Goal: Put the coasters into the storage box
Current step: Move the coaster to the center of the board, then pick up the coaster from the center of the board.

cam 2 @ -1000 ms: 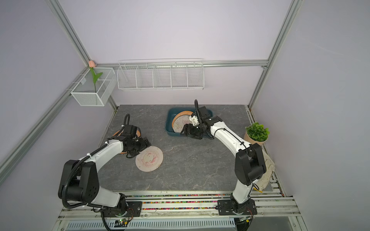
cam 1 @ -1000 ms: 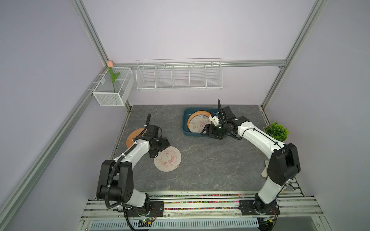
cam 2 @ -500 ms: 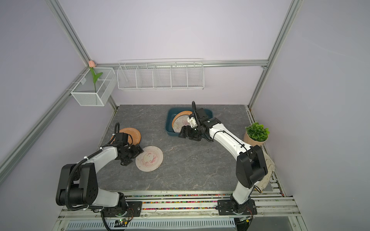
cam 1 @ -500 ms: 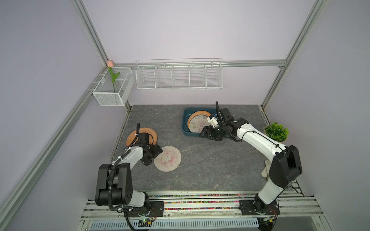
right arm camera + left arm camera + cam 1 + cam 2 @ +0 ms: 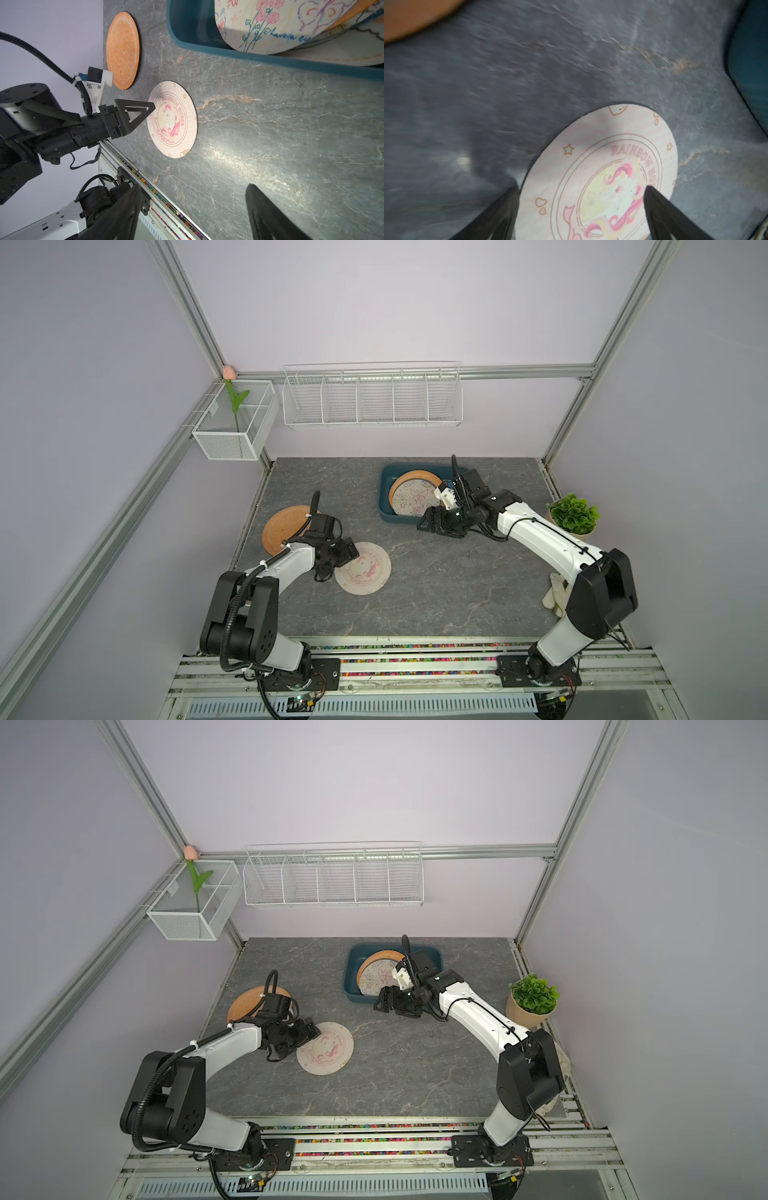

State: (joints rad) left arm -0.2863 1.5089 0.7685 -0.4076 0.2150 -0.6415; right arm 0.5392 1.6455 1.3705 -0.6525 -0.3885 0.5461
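Observation:
A pink unicorn coaster lies flat on the grey table. My left gripper stands open over its left edge, one finger off the coaster and one over the print. An orange coaster lies behind it to the left. The teal storage box holds a flower-print coaster leaning on an orange one. My right gripper hangs open and empty just in front of the middle of the box's near edge.
A potted plant stands at the table's right edge, with a white cloth nearer the front. A white wire rack hangs on the back wall, and a mesh basket with a tulip on the left wall.
My left gripper has come down at the pink coaster's edge. The right gripper has drifted slightly toward the front, still open.

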